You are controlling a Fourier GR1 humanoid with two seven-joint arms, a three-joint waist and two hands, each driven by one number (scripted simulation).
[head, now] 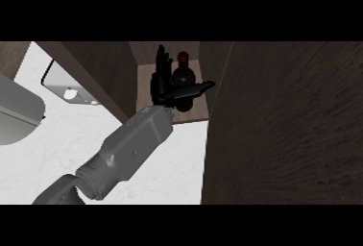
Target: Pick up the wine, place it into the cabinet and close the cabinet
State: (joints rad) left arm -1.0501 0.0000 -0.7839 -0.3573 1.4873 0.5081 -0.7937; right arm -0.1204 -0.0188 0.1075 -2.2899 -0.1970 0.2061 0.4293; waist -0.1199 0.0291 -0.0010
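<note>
The dark glass wine bottle (184, 77), red-capped and round-shouldered, stands inside the brown wooden cabinet (113, 72). The left hand (168, 86) is beside it, fingers straight, thumb across the bottle. The grainy cabinet door (284, 125) stands open.

We log the wine bottle (183, 81) as near-black glass with a dark red cap. The hand (164, 86) beside it is black, its forearm (131, 151) plain grey. The cabinet (191, 115) shows brown wood; its door (284, 125) is darker brown with streaked grain. The worktop (177, 163) is white, faintly mottled.
</note>
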